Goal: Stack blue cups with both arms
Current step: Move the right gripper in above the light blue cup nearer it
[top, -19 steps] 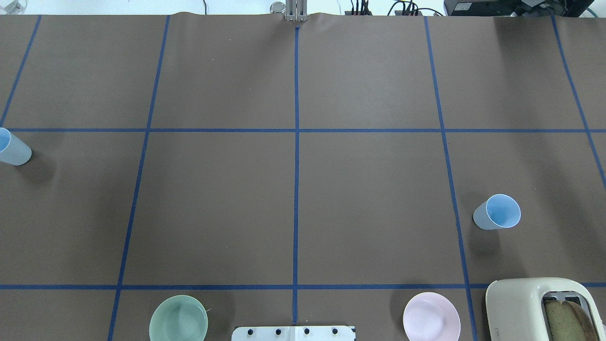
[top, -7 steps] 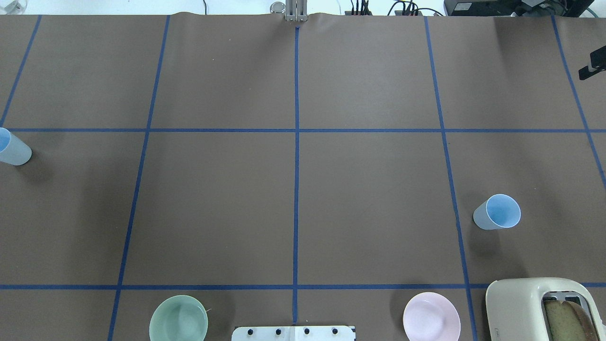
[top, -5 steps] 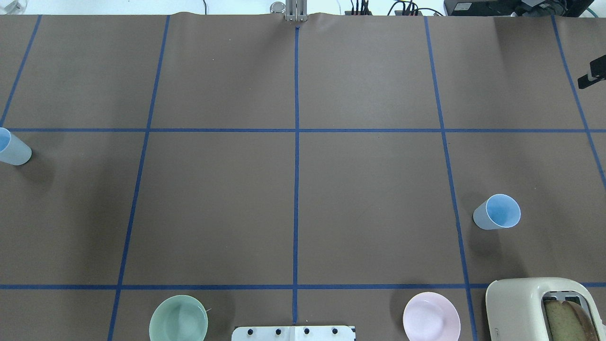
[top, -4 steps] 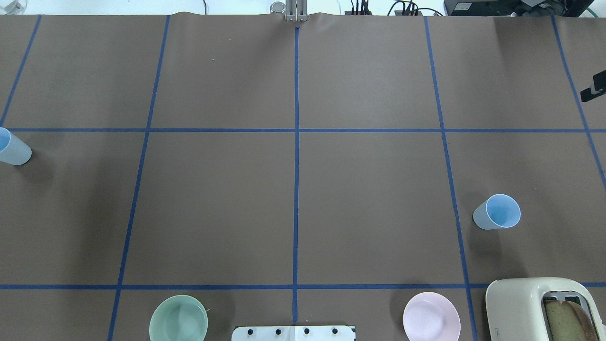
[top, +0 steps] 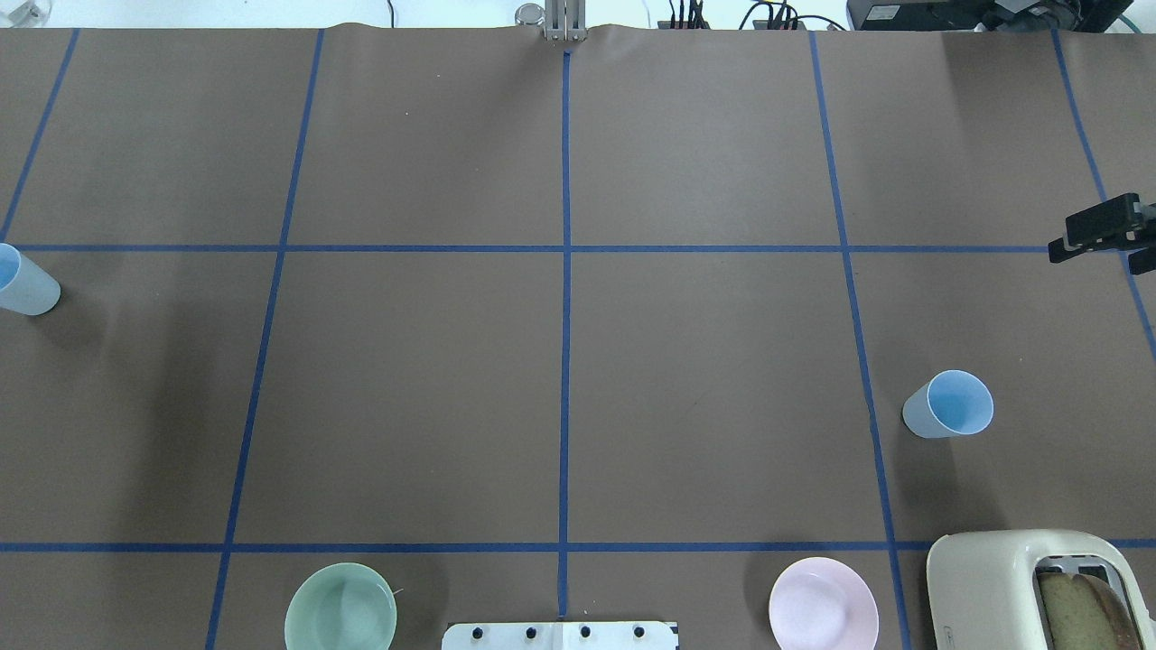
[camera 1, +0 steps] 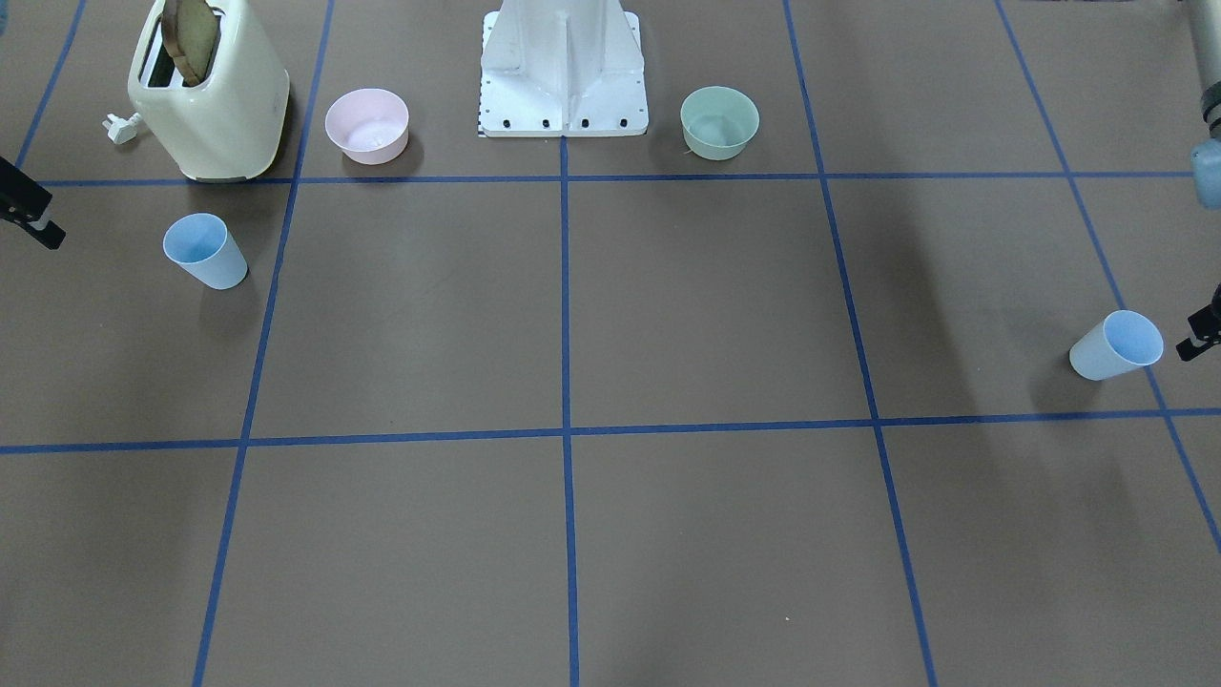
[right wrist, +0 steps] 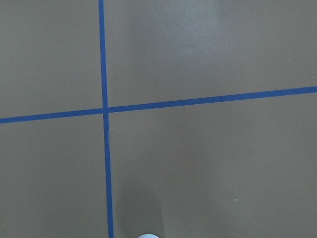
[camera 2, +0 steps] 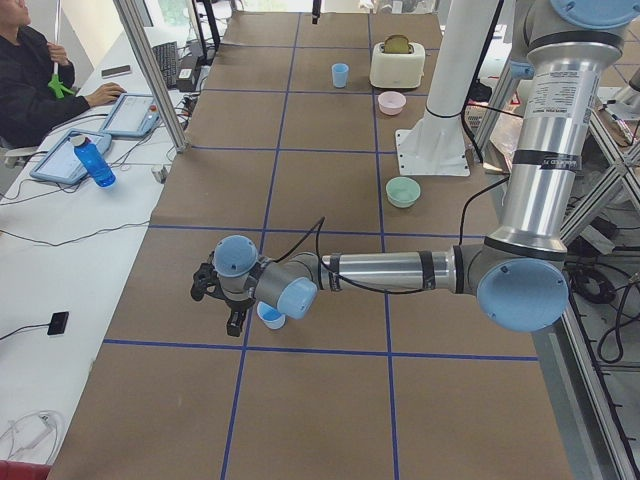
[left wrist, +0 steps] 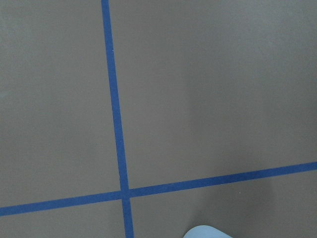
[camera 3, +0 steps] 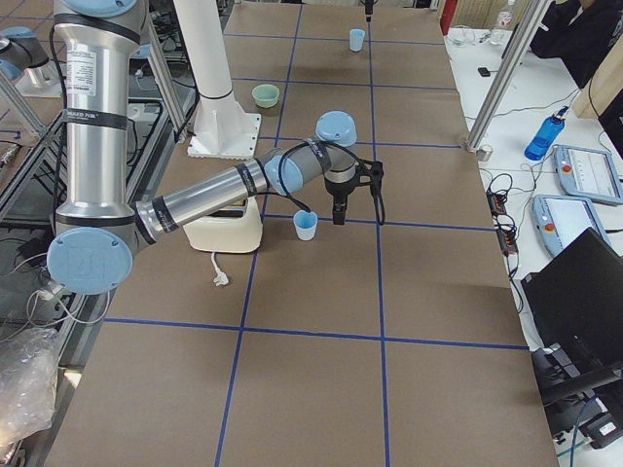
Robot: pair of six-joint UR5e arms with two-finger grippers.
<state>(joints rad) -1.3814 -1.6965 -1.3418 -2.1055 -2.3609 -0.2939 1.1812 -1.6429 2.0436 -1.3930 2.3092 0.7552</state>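
Observation:
Two pale blue cups stand upright, far apart. One cup (top: 948, 405) is at the overhead view's right, beyond the toaster. The other cup (top: 23, 283) is at the far left edge. My right gripper (top: 1095, 232) comes in at the right edge, beyond its cup and apart from it, with its fingers apart; it also shows in the exterior right view (camera 3: 356, 207). My left gripper (camera 1: 1203, 335) just shows at the front-facing view's right edge, beside the left cup (camera 1: 1117, 345), fingers apart and empty in the exterior left view (camera 2: 217, 310). Each wrist view shows only a cup rim (left wrist: 208, 232) at its bottom edge.
A cream toaster (top: 1030, 587) with a slice of bread stands at the near right. A pink bowl (top: 823, 603) and a mint-green bowl (top: 340, 607) flank the white pedestal (camera 1: 564, 67). Blue tape lines grid the brown table. An operator sits at the side desk (camera 2: 40, 70).
My right gripper has come into the overhead view at the right edge and moved nearer and inward, toward the right cup. Both cups have stayed in place.

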